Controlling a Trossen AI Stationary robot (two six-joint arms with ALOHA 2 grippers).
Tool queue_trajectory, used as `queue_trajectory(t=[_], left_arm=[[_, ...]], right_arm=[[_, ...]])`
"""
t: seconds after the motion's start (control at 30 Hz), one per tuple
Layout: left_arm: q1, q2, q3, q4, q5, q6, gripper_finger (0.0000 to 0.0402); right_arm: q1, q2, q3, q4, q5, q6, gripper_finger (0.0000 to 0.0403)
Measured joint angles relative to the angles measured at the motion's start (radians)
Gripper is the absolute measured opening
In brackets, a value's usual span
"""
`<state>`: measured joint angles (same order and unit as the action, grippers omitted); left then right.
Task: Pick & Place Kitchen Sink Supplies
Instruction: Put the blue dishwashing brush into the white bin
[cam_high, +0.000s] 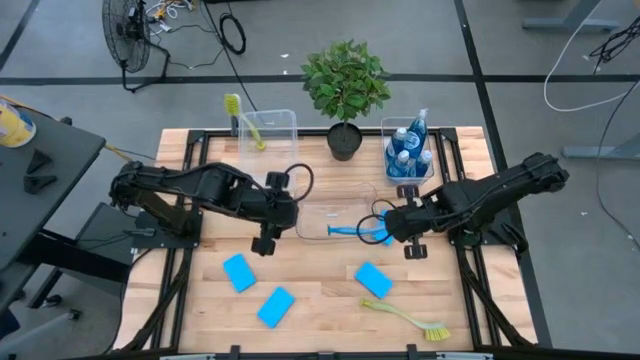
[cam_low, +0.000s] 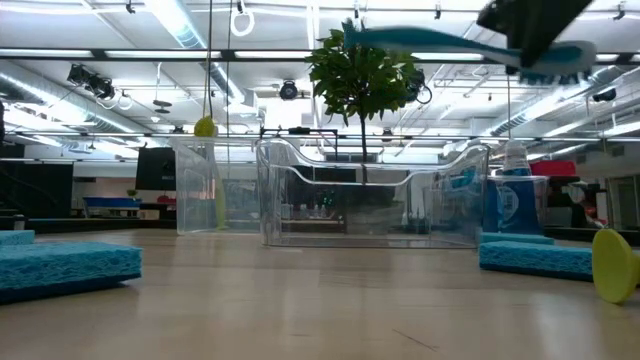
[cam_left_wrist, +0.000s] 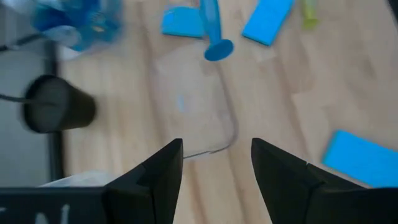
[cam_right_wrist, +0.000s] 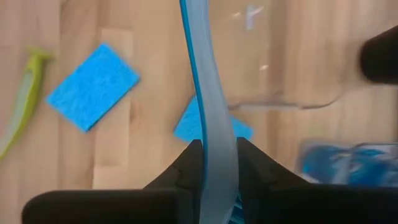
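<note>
My right gripper (cam_right_wrist: 217, 167) is shut on a blue long-handled dish brush (cam_high: 345, 230), held up over the right end of the clear middle bin (cam_high: 335, 215). In the low view the brush (cam_low: 450, 38) hangs near the top, about level. My left gripper (cam_left_wrist: 217, 168) stands open above the bin's left end, touching nothing. Three blue sponges (cam_high: 239, 272) (cam_high: 276, 306) (cam_high: 374, 279) lie flat on the near part of the table; another (cam_right_wrist: 186, 127) lies below the brush. A yellow-green brush (cam_high: 410, 318) lies near the front edge. My right gripper pinches the blue brush's handle (cam_right_wrist: 214, 140) between its two fingers, close to the head end (cam_low: 560, 62). The fingers come steeply from above. The brush is lifted clear of table and bin, about level, its free handle end (cam_left_wrist: 216, 48) pointing toward the left arm.
A potted plant (cam_high: 345, 90) stands at the far middle. A clear bin with blue-liquid bottles (cam_high: 408, 152) is at the far right. A clear bin (cam_high: 270, 128) at the far left has a yellow-green brush (cam_high: 243, 118) leaning in it. Bare wood lies between the sponges.
</note>
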<state>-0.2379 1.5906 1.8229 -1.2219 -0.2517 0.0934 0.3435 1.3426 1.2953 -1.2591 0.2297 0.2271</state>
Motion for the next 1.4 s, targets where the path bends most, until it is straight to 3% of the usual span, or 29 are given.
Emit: queue_trajectory(t=[0.27, 0.4, 0.6, 0.93, 1.13, 1.4], left_arm=[[0.0, -0.081, 0.0, 0.082, -0.169, 0.105, 0.0197], [0.0, -0.105, 0.0, 0.231, -0.18, 0.202, 0.0197], [0.007, -0.1, 0.0, 0.4, -0.174, 0.194, 0.0197], [0.032, -0.068, 0.0, 0.378, -0.171, 0.194, 0.0197], [0.04, -0.029, 0.0, 0.296, -0.17, 0.18, 0.0197], [0.07, 0.051, -0.001, 0.186, -0.121, 0.146, 0.0197]], right_arm=[[-0.035, 0.0, 0.035, -0.001, 0.143, -0.023, 0.0065], [-0.081, 0.0, 0.035, 0.042, 0.173, -0.037, 0.0063], [-0.167, 0.0, 0.035, 0.156, 0.171, -0.064, 0.0066], [-0.269, 0.011, 0.037, 0.358, 0.047, -0.151, 0.0066], [-0.299, 0.072, 0.037, 0.38, -0.028, -0.167, 0.0066], [-0.306, 0.174, 0.037, 0.406, -0.039, -0.188, 0.0065]])
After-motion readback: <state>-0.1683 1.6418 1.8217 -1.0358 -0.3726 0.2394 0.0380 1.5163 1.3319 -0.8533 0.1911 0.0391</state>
